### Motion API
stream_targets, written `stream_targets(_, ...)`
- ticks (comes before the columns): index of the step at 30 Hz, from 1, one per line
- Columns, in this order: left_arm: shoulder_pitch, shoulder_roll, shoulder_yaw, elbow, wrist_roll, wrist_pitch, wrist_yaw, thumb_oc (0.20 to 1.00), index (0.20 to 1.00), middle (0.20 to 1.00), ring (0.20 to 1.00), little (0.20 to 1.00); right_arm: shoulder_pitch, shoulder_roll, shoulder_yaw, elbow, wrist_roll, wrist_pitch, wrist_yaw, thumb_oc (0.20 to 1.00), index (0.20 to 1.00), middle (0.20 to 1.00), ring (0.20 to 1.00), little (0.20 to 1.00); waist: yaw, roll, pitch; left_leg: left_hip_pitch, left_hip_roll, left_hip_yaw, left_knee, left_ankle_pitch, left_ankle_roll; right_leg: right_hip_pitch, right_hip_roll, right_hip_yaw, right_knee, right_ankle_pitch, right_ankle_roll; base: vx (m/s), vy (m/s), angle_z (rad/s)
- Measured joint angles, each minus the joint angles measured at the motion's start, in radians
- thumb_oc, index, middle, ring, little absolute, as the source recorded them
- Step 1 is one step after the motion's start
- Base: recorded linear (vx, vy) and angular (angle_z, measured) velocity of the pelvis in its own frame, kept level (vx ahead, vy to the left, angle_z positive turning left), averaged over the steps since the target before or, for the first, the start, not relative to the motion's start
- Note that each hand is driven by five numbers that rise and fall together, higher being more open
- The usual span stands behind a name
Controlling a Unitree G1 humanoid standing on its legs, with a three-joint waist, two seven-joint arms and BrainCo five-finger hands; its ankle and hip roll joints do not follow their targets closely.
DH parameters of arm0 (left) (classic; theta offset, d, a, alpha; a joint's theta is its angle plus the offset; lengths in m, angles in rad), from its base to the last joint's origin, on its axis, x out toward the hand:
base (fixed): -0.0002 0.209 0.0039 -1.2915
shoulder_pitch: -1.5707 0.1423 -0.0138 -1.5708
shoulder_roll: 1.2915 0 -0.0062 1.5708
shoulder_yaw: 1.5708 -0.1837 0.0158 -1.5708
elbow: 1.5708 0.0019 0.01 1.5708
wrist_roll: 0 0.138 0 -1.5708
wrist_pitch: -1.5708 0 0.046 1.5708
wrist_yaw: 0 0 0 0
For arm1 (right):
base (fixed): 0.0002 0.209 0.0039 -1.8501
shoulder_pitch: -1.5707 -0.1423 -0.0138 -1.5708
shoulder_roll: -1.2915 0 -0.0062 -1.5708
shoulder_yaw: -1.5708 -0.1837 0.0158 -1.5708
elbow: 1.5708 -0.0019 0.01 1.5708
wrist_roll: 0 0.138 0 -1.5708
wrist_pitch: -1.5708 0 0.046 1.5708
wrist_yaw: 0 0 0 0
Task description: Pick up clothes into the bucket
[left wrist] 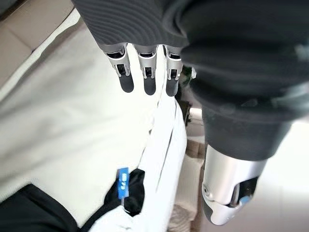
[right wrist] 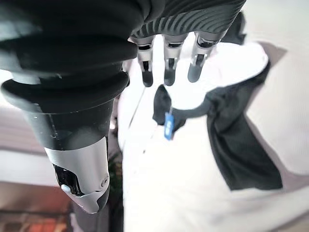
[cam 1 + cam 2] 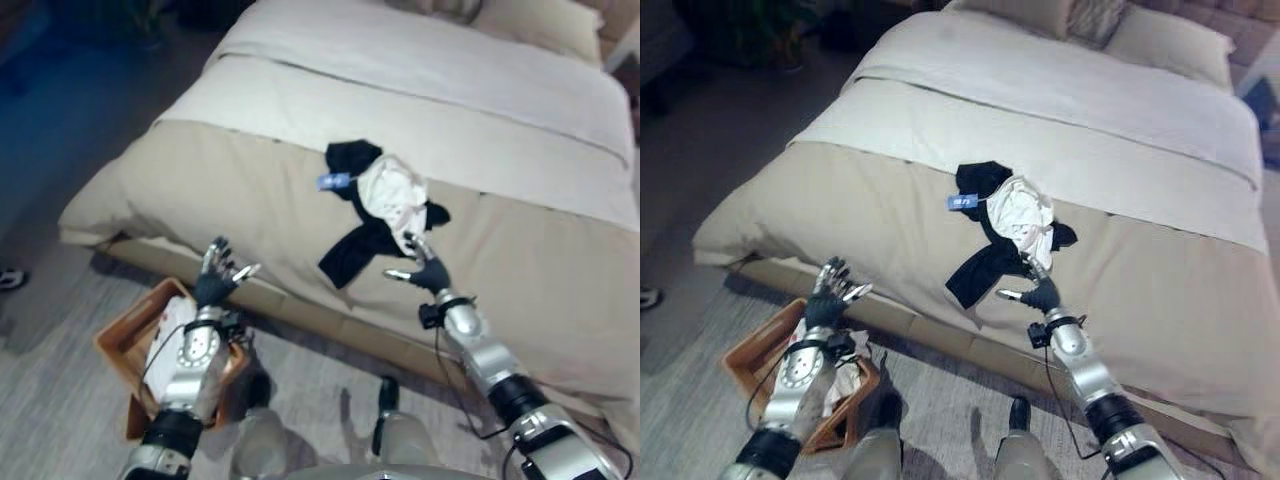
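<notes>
A black garment (image 3: 358, 247) with a blue tag (image 3: 333, 181) lies on the beige bedspread (image 3: 220, 190), with a white garment (image 3: 392, 194) bunched on top of it. My right hand (image 3: 424, 268) hovers open just at the near right edge of the pile, fingers spread. The same black cloth (image 2: 236, 140) and tag (image 2: 168, 125) show past its fingers. My left hand (image 3: 217, 274) is open at the bed's near edge, above an orange-brown basket (image 3: 125, 345) on the floor that holds pale cloth (image 3: 172, 318). Its fingers (image 1: 147, 72) are straight.
The bed fills the middle, with a white sheet (image 3: 420, 70) and pillows (image 3: 1080, 18) at its far end. Grey floor (image 3: 50, 330) lies to the left of the basket. A shoe (image 3: 10, 278) shows at the far left edge.
</notes>
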Motion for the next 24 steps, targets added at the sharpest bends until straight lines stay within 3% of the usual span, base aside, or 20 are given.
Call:
stream_targets(1,0.021,0.023,-0.001,0.006,0.002,0.001,-0.018,1.000,1.000,1.000,1.000,1.000,0.015,0.023,-0.015,0.001,-0.018,0.003,0.002,1.000,1.000,1.000,1.000,1.000,0.009,-0.037,-0.015,0.033,-0.056,0.027,0.000,-0.014,0.028,-0.012,-0.042,-0.009,0.067,0.077,-0.006,0.17,0.148,-0.36)
stream_targets(3,0.033,0.025,-0.002,0.047,0.001,0.007,-0.031,1.000,1.000,1.000,1.000,1.000,0.011,0.039,-0.027,0.016,-0.028,0.004,0.000,1.000,1.000,1.000,1.000,1.000,-0.001,-0.001,-0.012,0.051,-0.054,0.042,0.007,-0.029,0.027,-0.009,-0.054,0.020,0.097,0.115,0.021,0.11,0.096,-0.30)
stream_targets(4,0.035,0.023,-0.004,0.043,0.001,0.008,-0.036,1.000,1.000,1.000,1.000,1.000,0.023,0.030,-0.024,0.017,-0.034,0.007,0.002,1.000,1.000,1.000,1.000,1.000,-0.003,0.009,-0.015,0.060,-0.056,0.048,-0.005,-0.026,0.032,-0.024,-0.054,0.021,0.102,0.161,0.036,0.12,0.035,-0.11)
stream_targets(5,0.035,0.024,-0.001,0.039,0.001,0.006,-0.040,1.000,1.000,1.000,1.000,1.000,0.023,0.028,-0.025,0.017,-0.034,0.008,0.002,1.000,1.000,1.000,1.000,1.000,-0.003,0.011,-0.015,0.057,-0.052,0.052,-0.005,-0.024,0.036,-0.033,-0.054,0.022,0.108,0.167,0.035,0.12,-0.019,-0.17)
stream_targets(7,0.041,0.029,0.008,0.038,0.001,0.008,-0.047,1.000,1.000,1.000,1.000,1.000,0.028,0.029,-0.026,0.015,-0.034,0.010,0.004,1.000,1.000,1.000,1.000,1.000,0.000,0.002,-0.019,0.055,-0.050,0.063,-0.018,-0.018,0.042,-0.044,-0.072,-0.007,0.100,0.161,0.028,0.13,-0.106,-0.04)
stream_targets(9,0.056,0.030,0.007,0.037,0.000,0.008,-0.049,1.000,1.000,1.000,1.000,1.000,0.026,0.030,-0.026,0.015,-0.035,0.010,0.006,1.000,1.000,1.000,1.000,1.000,0.006,-0.009,-0.026,0.060,-0.047,0.078,-0.055,0.004,0.026,-0.044,-0.080,-0.062,0.031,0.121,0.025,0.09,-0.137,-0.11)
stream_targets(10,0.065,0.039,0.005,0.035,0.000,0.008,-0.051,1.000,1.000,1.000,1.000,1.000,0.023,0.035,-0.025,0.016,-0.036,0.010,0.006,1.000,1.000,1.000,1.000,1.000,0.002,-0.028,-0.036,0.055,-0.049,0.088,-0.078,0.018,0.007,-0.023,-0.074,-0.099,-0.061,0.094,0.029,0.07,-0.107,-0.10)
stream_targets(11,0.068,0.037,0.007,0.037,0.000,0.008,-0.052,1.000,1.000,1.000,1.000,1.000,0.022,0.035,-0.026,0.022,-0.038,0.010,0.005,1.000,1.000,1.000,1.000,1.000,0.000,-0.030,-0.037,0.057,-0.046,0.090,-0.094,0.031,-0.012,-0.016,-0.068,-0.099,-0.088,0.109,0.026,0.10,-0.172,-0.16)
stream_targets(12,0.085,0.018,0.000,0.029,0.000,0.008,-0.056,1.000,1.000,1.000,1.000,1.000,0.022,0.030,-0.026,0.047,-0.043,0.014,0.003,1.000,1.000,1.000,1.000,1.000,0.000,-0.006,-0.032,0.071,-0.010,0.083,-0.134,0.035,-0.021,0.009,-0.014,-0.109,-0.160,0.119,0.036,0.06,-0.105,-0.20)
stream_targets(14,0.085,-0.011,-0.001,0.024,-0.001,0.008,-0.056,1.000,1.000,1.000,1.000,1.000,0.031,0.026,-0.024,0.052,-0.043,0.022,0.002,1.000,1.000,1.000,1.000,1.000,-0.001,0.010,-0.035,0.081,0.030,0.083,-0.166,0.039,-0.024,0.031,0.043,-0.118,-0.227,0.147,0.034,0.11,-0.098,-0.25)
stream_targets(18,0.079,-0.096,-0.062,0.018,0.000,0.012,-0.058,1.000,1.000,1.000,1.000,1.000,0.075,0.001,-0.039,0.042,-0.034,0.021,0.001,1.000,1.000,1.000,1.000,1.000,-0.035,0.019,-0.046,0.109,0.060,0.078,-0.199,0.042,-0.026,0.056,0.078,-0.123,-0.239,0.155,0.027,0.11,-0.065,-0.07)
stream_targets(21,0.078,-0.111,-0.093,0.013,0.000,0.030,-0.069,1.000,1.000,1.000,1.000,1.000,0.123,-0.014,-0.053,0.031,-0.032,0.021,0.002,1.000,1.000,1.000,1.000,1.000,-0.062,0.031,-0.050,0.105,0.065,0.058,-0.194,0.042,-0.026,0.057,0.078,-0.121,-0.218,0.148,0.020,0.05,-0.137,0.06)
stream_targets(24,0.077,-0.106,-0.078,0.011,0.000,0.031,-0.069,1.000,1.000,1.000,1.000,1.000,0.186,-0.014,-0.063,0.003,-0.022,0.022,0.017,1.000,1.000,1.000,1.000,1.000,-0.057,0.041,-0.053,0.109,0.079,0.057,-0.168,0.041,-0.025,0.030,0.085,-0.107,-0.145,0.109,-0.004,0.06,-0.230,-0.04)
